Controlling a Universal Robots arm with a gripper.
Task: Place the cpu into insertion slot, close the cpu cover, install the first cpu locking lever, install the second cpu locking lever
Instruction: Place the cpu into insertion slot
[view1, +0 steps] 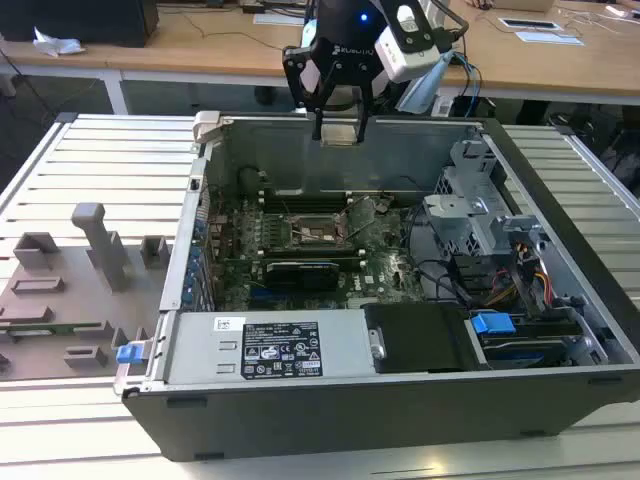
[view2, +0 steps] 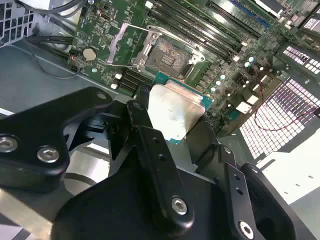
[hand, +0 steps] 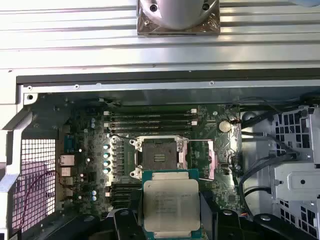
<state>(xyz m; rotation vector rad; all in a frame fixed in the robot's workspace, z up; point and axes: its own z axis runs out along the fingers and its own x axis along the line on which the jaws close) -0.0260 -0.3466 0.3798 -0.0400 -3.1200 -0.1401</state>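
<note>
I hold the cpu (hand: 171, 207), a small flat square chip with a dull silver metal top and a thin green rim. It sits flat between the two black fingers of my gripper (hand: 171, 222). My fingers are closed partway, just enough to press on two opposite edges of the chip, and the silver top faces up at me.

I think the chip is very light, thin and stiff, so it will not bend. I also think it breaks easily. The metal top looks smooth, so it could slip if I squeeze too softly. The edges are the best place to hold it, as I do now, so that nothing rubs the underside.

Below me, and well apart from the chip, is the insertion slot (hand: 159, 157), a square socket with a dark middle and a silver metal border. It looks bare. I think its inside is fragile too.

Just beside the slot is the cpu cover (hand: 201, 159), a thin silver metal frame with a big window. It is swung open, away from the slot.

Around them is the green circuit board (hand: 222, 147) with long black memory slots (hand: 150, 120). All of it lies inside the open grey metal computer case (view1: 560, 200) under me.
</note>
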